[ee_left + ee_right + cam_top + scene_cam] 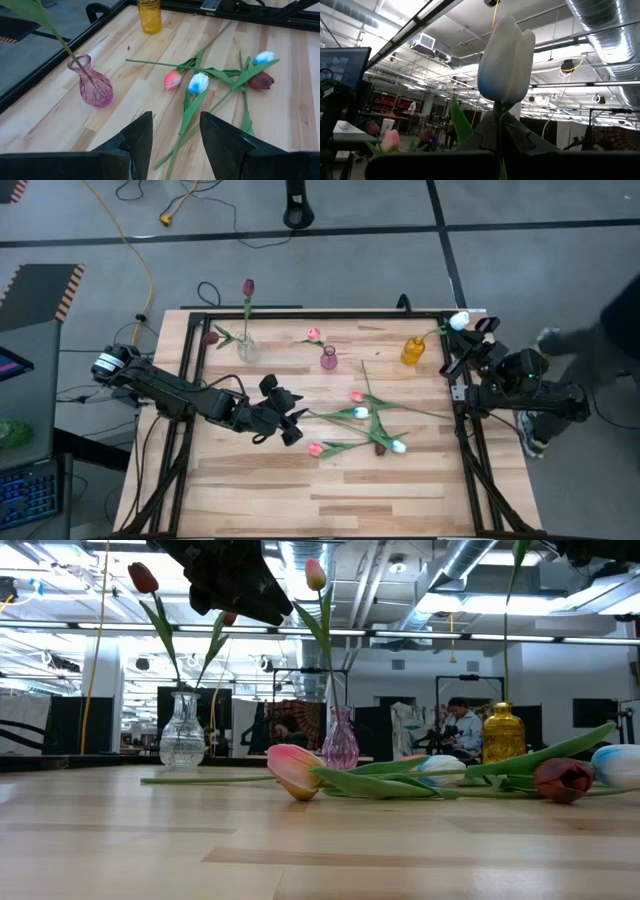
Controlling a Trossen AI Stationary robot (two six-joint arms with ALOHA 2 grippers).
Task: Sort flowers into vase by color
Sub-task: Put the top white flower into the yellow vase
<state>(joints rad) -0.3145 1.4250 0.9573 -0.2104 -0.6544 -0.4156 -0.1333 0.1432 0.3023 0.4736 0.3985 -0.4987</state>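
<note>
left gripper (172,137) open, empty, over loose tulips (198,83) | right gripper (470,340) clamped on white tulip (506,60) near yellow vase (414,351)

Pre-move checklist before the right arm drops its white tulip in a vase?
1. Right gripper shut on the white tulip: ok.
2. Yellow vase upright, near the right arm: ok.
3. Yellow vase empty: cannot tell.
4. Pink vase already holds a pink tulip, so wrong target for white: ok to skip.
5. Left gripper open, over the loose tulips mid-table, away from the yellow vase: ok.
6. Stem aligned over the vase mouth: ok, the stem runs down to the yellow vase's mouth.
</note>
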